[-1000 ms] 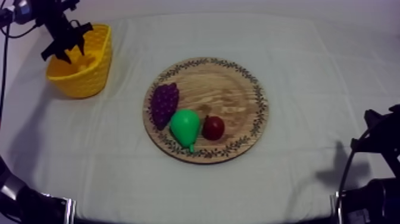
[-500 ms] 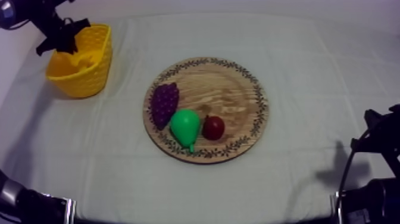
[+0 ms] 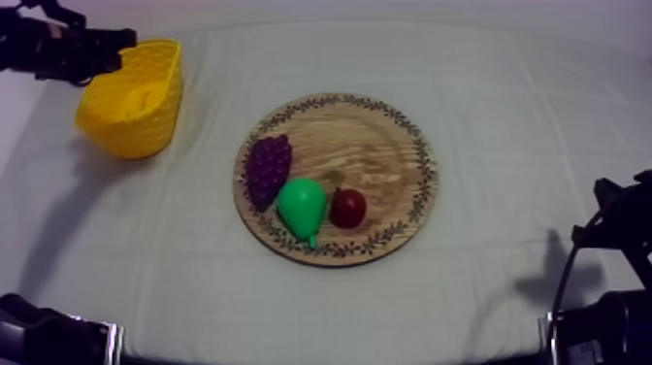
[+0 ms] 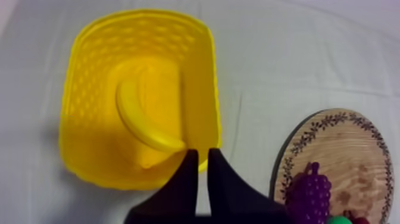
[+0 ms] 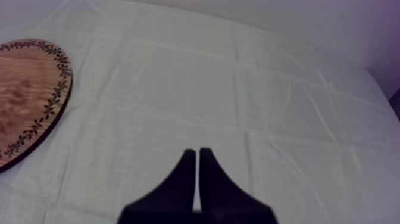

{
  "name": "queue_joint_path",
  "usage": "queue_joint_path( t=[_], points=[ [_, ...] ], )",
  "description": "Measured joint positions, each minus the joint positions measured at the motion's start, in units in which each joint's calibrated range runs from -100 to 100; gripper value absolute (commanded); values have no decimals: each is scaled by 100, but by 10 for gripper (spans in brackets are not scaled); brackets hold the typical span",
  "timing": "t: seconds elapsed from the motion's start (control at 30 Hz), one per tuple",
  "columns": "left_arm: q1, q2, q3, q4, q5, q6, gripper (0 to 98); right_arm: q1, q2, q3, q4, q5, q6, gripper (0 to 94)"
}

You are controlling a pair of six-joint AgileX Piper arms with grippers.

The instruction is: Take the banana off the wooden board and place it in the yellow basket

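The banana (image 4: 146, 119) lies inside the yellow basket (image 4: 205, 77), curved along its floor with one end against the inner wall. In the top view the basket sits at the upper left of the frame. The task looks done as far as placing goes.

The left gripper (image 4: 202, 154) hangs high above the basket. Its 2 black fingers lie together as a narrow wedge, with nothing between them. The right gripper (image 5: 197, 152) is likewise closed on nothing, over bare cloth beside the wooden board (image 3: 378, 146); its arm sits low at the lower right of the top view.

On the board, in the middle of the top view, 3 toy fruits cluster toward its lower left: the grapes (image 3: 268, 167), the pear (image 3: 301, 206) and the small red fruit (image 3: 348, 207).

Judging by its smooth, even skin, the banana is probably a light, stiff plastic toy and a little slippery. If it had to be taken again, the best hold would be across the thick middle of the curve, fingers square to its length. The tapered ends would likely slide out.
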Motion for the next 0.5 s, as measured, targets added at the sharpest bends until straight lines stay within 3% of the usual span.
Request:
queue_joint_path(
  t=[0.27, 0.5],
  points=[
    [-246, -2389, 2090, 458, -1432, -587, 72, 0, 0, 0, 0, 0, 3, 3],
    [-640, -4378, 3896, 550, -1672, -792, 61, -4, 0, 0, 0, 21, 3, 3]
  ],
)
